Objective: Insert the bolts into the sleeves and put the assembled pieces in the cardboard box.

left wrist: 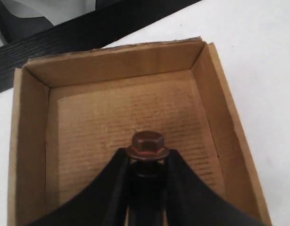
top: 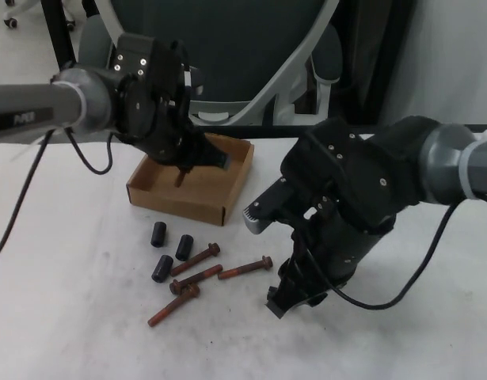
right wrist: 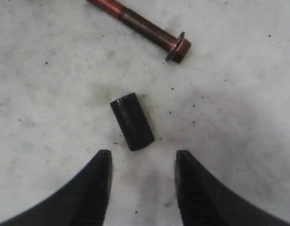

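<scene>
Nearest, well short of the cardboard box, the right gripper hangs low, fingers apart, a lying sleeve lined up just beyond them, presumably its next grab; its wrist view makes that plain, while the arm itself screens it from the high view. Closer to the box lie loose bolts and sleeves. Over the box the left gripper is clamped on a sleeved bolt just under its head, seemingly ready to drop it in

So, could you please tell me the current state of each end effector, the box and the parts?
Cardboard box: open-topped, visible floor bare.
Left end effector: shut on a sleeved bolt, above the box.
Right end effector: open, over a loose sleeve lying flat.
Table bolts: loose, lying flat, unsleeved.
</scene>
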Motion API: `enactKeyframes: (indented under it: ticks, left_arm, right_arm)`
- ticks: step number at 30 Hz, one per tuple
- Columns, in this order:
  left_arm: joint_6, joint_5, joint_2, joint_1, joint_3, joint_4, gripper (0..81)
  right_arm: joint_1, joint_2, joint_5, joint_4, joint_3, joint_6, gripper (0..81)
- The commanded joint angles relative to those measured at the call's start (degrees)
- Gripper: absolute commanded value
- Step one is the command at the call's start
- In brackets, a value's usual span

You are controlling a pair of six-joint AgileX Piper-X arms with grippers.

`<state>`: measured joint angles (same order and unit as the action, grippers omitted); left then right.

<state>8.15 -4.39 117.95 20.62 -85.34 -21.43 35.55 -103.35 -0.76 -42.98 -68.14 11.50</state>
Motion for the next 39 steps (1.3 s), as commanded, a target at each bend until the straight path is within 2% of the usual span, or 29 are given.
enactKeyframes:
  ticks: [1,10,16,25,30,39]
  left_arm:
    - [0.4,-0.44,0.41,-0.09,-1.46,0.27,0.8]
    - [0.47,-3.69,3.91,-1.64,-4.71,-2.19,0.8]
    - [0.47,-6.47,6.18,-3.48,-8.75,-9.83,0.8]
    - [1.26,-8.02,7.33,-4.03,-11.26,-13.47,0.8]
    - [1.29,-8.12,7.33,-4.03,-11.26,-13.68,0.2]
    - [1.29,-8.65,7.33,-4.03,-11.26,-14.34,11.8]
  right_arm:
    - [-0.19,-0.05,-0.45,-0.13,-1.06,0.51,40.7]
    - [-0.19,-0.08,-0.45,-1.97,-1.62,4.13,40.8]
    - [-0.19,-0.68,-2.62,-3.74,-3.32,4.8,40.8]
    - [-0.19,-6.98,-2.62,-10.99,-9.48,7.11,40.8]
    - [-0.19,-10.18,-2.52,-10.68,-11.51,7.84,47.3]
    - [-0.19,-11.6,-2.52,-6.4,-11.91,9.46,47.7]
